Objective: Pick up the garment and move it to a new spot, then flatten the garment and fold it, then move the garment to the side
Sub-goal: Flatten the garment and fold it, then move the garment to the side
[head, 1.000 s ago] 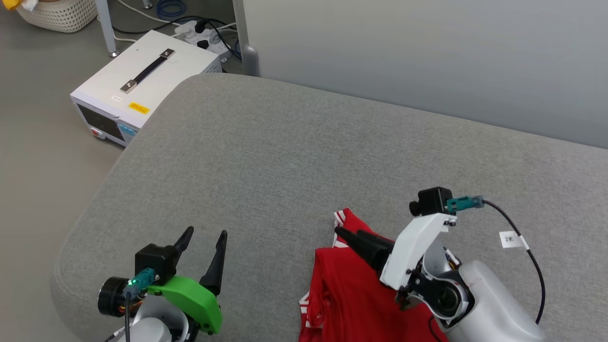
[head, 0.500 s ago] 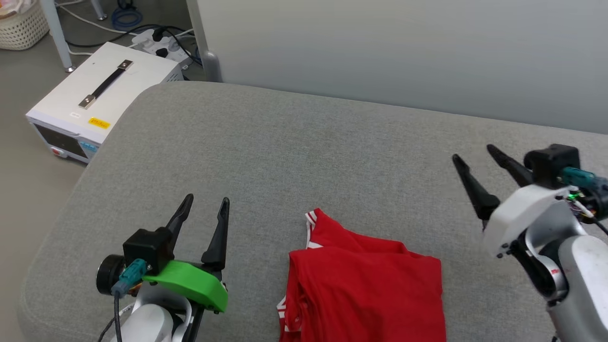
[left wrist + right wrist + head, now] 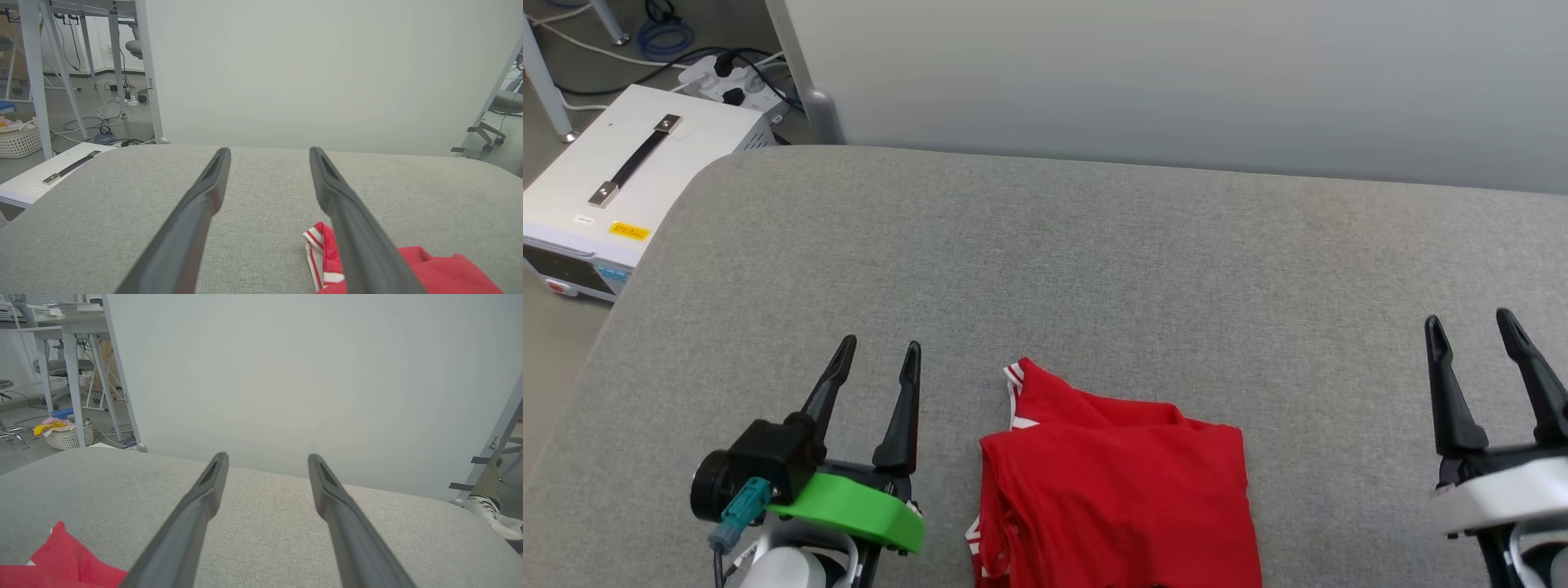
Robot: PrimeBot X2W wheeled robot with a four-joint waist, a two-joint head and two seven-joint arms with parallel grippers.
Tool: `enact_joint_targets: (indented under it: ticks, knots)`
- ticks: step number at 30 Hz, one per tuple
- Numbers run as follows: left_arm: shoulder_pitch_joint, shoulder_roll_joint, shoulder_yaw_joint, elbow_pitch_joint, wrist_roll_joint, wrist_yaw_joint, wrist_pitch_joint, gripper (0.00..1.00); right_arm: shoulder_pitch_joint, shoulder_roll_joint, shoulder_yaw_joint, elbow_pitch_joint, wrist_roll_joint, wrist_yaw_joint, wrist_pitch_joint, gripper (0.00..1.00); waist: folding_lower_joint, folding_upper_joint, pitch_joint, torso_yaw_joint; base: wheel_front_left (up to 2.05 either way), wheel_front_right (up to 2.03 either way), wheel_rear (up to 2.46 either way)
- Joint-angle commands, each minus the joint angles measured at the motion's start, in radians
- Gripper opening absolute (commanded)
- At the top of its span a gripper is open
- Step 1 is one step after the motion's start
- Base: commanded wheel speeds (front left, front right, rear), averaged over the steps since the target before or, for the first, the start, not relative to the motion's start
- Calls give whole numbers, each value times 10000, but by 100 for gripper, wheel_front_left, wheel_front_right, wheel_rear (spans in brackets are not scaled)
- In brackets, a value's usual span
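Note:
The red garment (image 3: pixel 1115 482) lies folded on the grey cushioned surface (image 3: pixel 1094 261) at the bottom centre of the head view, a white-and-red striped edge at its upper left corner. Its lettering is hidden. My left gripper (image 3: pixel 880 349) stands open just left of it, apart from the cloth. My right gripper (image 3: pixel 1468 322) stands open well to its right, nothing between the fingers. In the left wrist view the garment (image 3: pixel 429 269) shows at the lower right behind the left gripper (image 3: pixel 269 152). The right wrist view has the garment (image 3: pixel 61 563) at the lower left of the right gripper (image 3: pixel 267 456).
A white box with a black handle (image 3: pixel 621 180) sits on the floor off the surface's far left corner, with cables and a power strip (image 3: pixel 719 77) behind it. A pale partition wall (image 3: pixel 1176 82) runs along the far edge. A white basket (image 3: pixel 67 437) stands on the floor.
My right gripper rose and drew off to the right. The head camera also turned, shifting the whole picture left. The left gripper stays open.

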Motion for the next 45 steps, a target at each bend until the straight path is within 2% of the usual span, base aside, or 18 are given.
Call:
enact_joint_targets:
  ticks: [1,5,9,18,29,32,36,42,45]
  knots:
    - [219,-142,120,-49,142,-107,-57,100,216,215,-99,-112,-44,-6,-231,100,0,-1,11,-22,0,0,0]
    - [455,-548,418,-88,643,-443,-57,100,824,1016,-362,-343,-247,-6,-684,100,0,-1,9,-30,0,0,0]
    - [580,-795,574,-44,1062,-675,-57,100,1134,1351,-428,-275,-420,-6,-893,100,0,-1,31,-14,0,0,0]
    - [639,-1162,960,-78,1593,-970,-57,100,1095,1463,-361,113,-503,-6,-1089,100,0,-1,28,25,0,0,0]
    - [641,-1319,1083,59,1746,-1065,-57,100,1084,1482,-298,264,-511,-6,-1107,100,0,-1,18,112,0,0,0]
    - [618,-1336,1070,98,1755,-1071,-57,100,1122,1404,-167,366,-426,-6,-777,100,0,-1,37,156,0,0,0]
    - [568,-1341,1016,106,1726,-1076,-57,100,1096,1107,380,392,-21,-6,949,100,0,-1,126,230,0,0,0]
    - [437,-1296,895,129,1672,-1077,-57,100,860,465,1358,92,889,-6,5508,100,0,-1,394,370,0,0,0]
    - [341,-1296,806,150,1658,-1078,-57,100,606,817,1423,-136,1433,-6,7509,100,0,-1,534,488,0,0,0]
